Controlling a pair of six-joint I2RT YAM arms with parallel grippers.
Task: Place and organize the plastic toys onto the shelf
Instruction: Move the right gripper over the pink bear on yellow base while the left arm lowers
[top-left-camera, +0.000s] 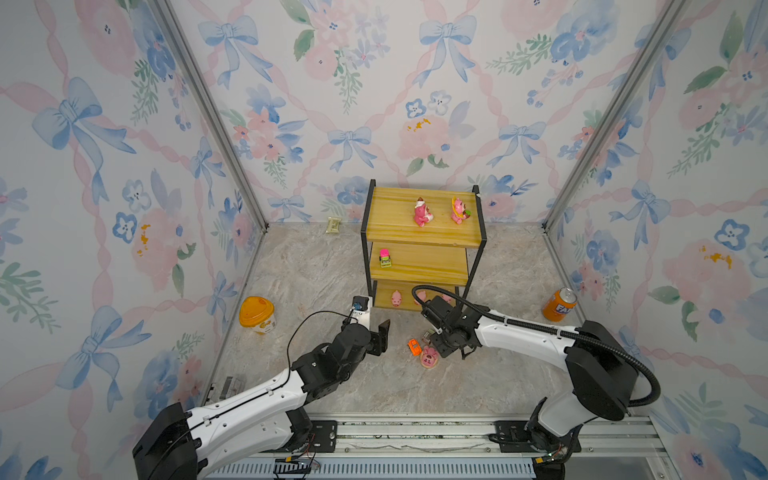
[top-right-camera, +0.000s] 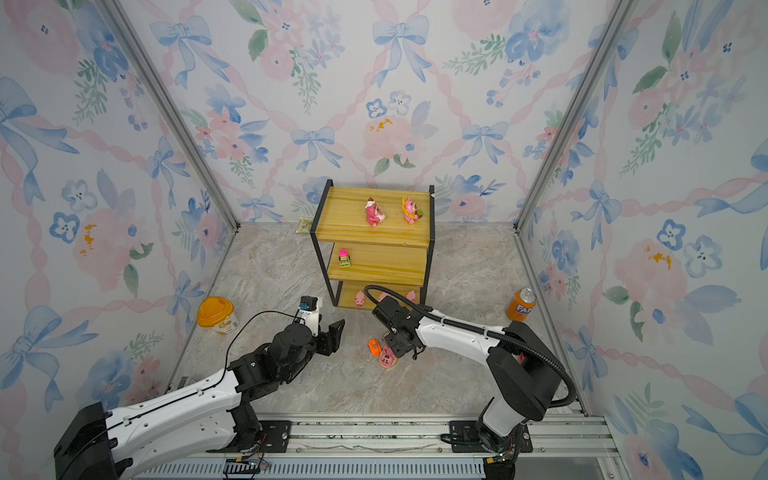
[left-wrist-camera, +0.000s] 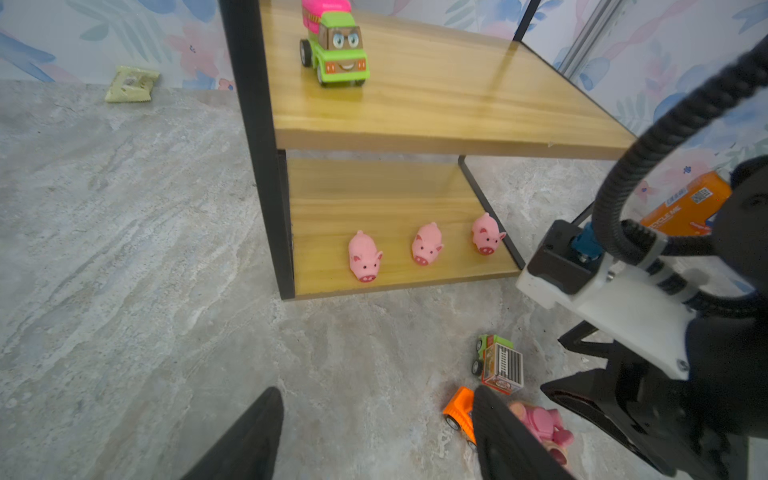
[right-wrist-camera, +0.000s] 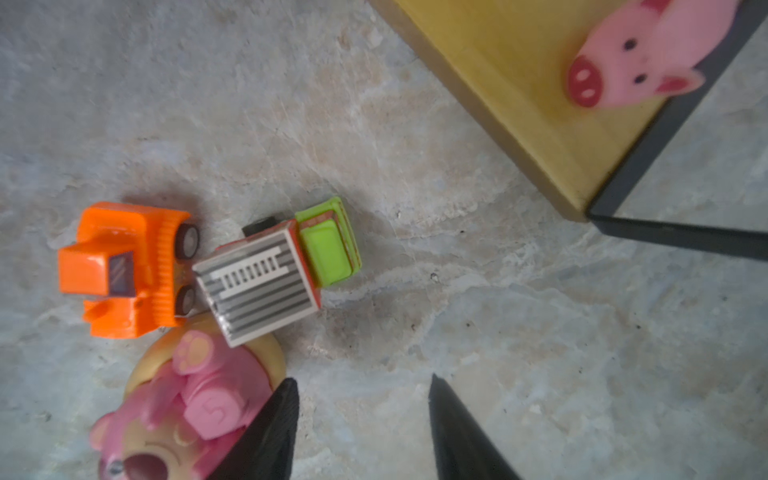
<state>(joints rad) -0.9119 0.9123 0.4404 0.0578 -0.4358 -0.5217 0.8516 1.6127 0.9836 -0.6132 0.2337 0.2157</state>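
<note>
Orange car (right-wrist-camera: 124, 270), grey-green truck (right-wrist-camera: 270, 270) and fallen pink figurine (right-wrist-camera: 187, 407) lie touching on tabletop (right-wrist-camera: 498, 332), just in front of shelf (top-left-camera: 415, 232). Right claw (right-wrist-camera: 361, 415) hovers beside them, jaws apart, empty. Left claw (left-wrist-camera: 374, 436) also spread, holding nothing. Judgement: centre over truck, straddle its sides, lift straight, sparing neighbours. Right wrist view shows these contacts; top views mostly hide truck behind arm.

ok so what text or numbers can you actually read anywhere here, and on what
"FAN" - white letters on the orange soda can, the rest turned away
"CYCLE ME" - small print on that can in the left wrist view, start hidden; the code beside it is unreadable
"5" - raised mark, maybe an S, on the pink figurine lying on the floor
Packet by the back wall and yellow tub label: too small to read
</note>
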